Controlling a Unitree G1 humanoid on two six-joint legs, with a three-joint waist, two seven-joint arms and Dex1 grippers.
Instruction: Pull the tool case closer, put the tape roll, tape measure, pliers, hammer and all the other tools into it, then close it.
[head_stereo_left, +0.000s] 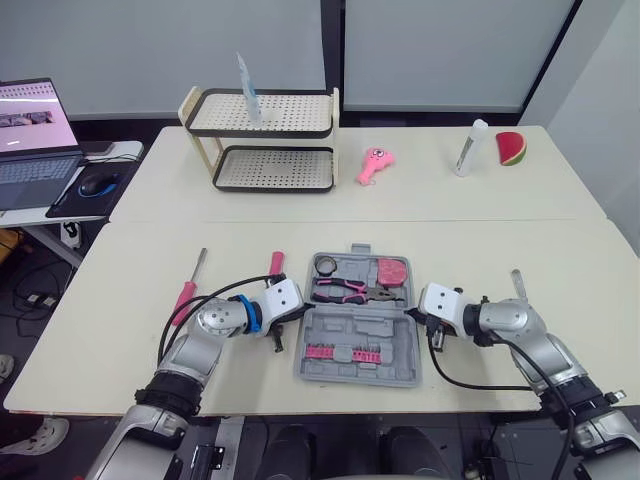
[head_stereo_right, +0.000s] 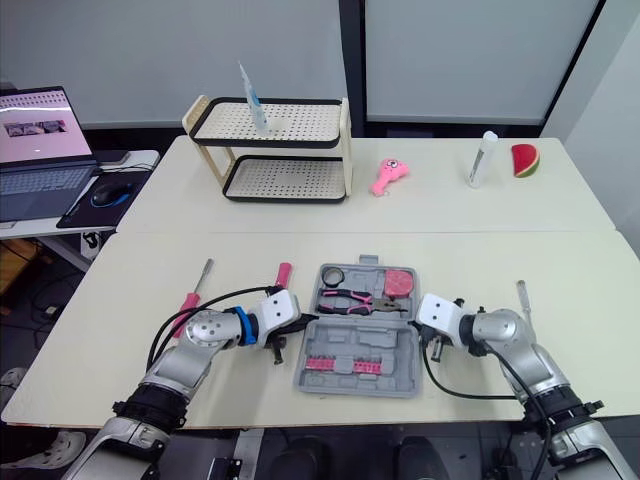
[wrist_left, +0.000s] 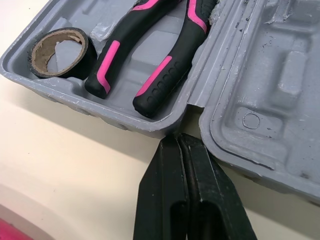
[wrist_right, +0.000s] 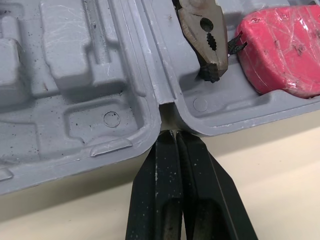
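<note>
The one grey plastic tool case (head_stereo_left: 392, 330) lies open on the cream table (head_stereo_left: 480, 240), between two grippers. The left gripper (wrist_left: 179, 137) and the right gripper (wrist_right: 172, 132) are each clenched empty, tips at the hinge gap. Inside lie one black tape roll (wrist_left: 89, 52), one pair of black-and-pink pliers (wrist_left: 160, 75) and one pink tape measure (wrist_right: 280, 50). Two pink-handled screwdrivers lie outside, to the case's left.
</note>
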